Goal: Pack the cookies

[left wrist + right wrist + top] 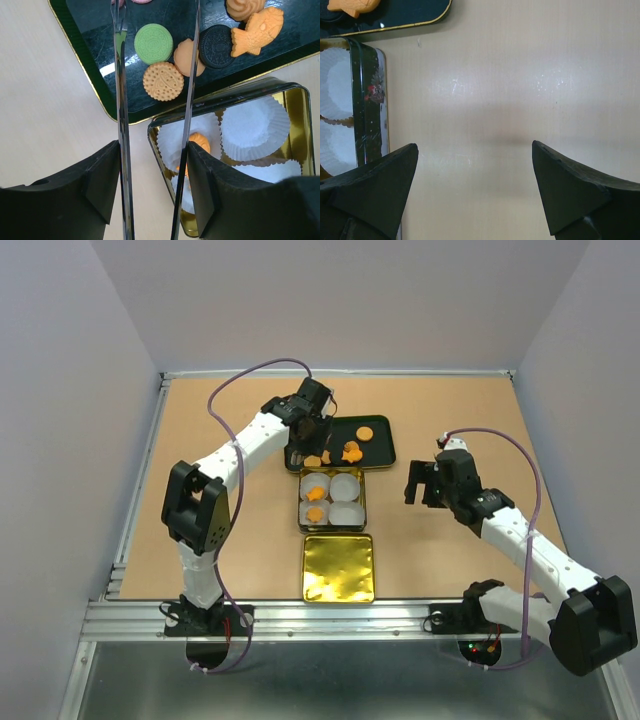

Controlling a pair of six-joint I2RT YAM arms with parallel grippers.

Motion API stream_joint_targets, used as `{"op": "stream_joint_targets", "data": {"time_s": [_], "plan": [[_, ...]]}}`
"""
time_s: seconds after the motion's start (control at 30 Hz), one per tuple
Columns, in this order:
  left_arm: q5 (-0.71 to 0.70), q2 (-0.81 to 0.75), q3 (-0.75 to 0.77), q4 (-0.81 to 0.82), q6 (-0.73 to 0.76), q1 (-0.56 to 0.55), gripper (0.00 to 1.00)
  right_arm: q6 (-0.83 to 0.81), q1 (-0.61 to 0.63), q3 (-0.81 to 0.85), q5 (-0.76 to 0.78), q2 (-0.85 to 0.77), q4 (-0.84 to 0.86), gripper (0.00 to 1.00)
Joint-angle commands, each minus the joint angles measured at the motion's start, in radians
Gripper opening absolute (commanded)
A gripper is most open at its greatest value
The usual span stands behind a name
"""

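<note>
Two cookies (316,491) sit in the tin's (364,502) paper cups (346,488); the rest lie on the tray (376,450). We are at the pick step: the left gripper (157,20) hovers partly open above them, holding metal tongs, and the right gripper (475,146) idles wide open. Next, we descend and close.

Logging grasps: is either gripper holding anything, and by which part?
The left gripper holds metal tongs between its fingers. The tongs have their blades apart above the tray, nothing between them; the right gripper is open over the table.
</note>
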Motion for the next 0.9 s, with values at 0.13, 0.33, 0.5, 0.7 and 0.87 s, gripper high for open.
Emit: {"op": "stream_joint_targets", "data": {"time_s": [0.13,0.33,0.5,0.7,0.87], "plan": [[-0.005,0.004,0.009,0.038,-0.004,0.012,0.63,-0.041,-0.004,0.083,0.005,-0.010,0.044,1.00],[-0.031,0.043,0.032,0.021,-0.029,0.017,0.63,-0.045,-0.004,0.085,-0.001,-0.010,0.046,1.00],[-0.014,0.066,0.042,0.026,-0.025,0.019,0.63,-0.047,-0.002,0.086,-0.003,-0.006,0.044,1.00],[-0.017,0.087,0.075,0.004,-0.021,0.019,0.59,-0.052,-0.004,0.088,0.000,-0.001,0.044,1.00],[-0.023,0.083,0.077,-0.005,-0.021,0.019,0.54,-0.055,-0.004,0.086,0.005,-0.003,0.044,1.00]]}}
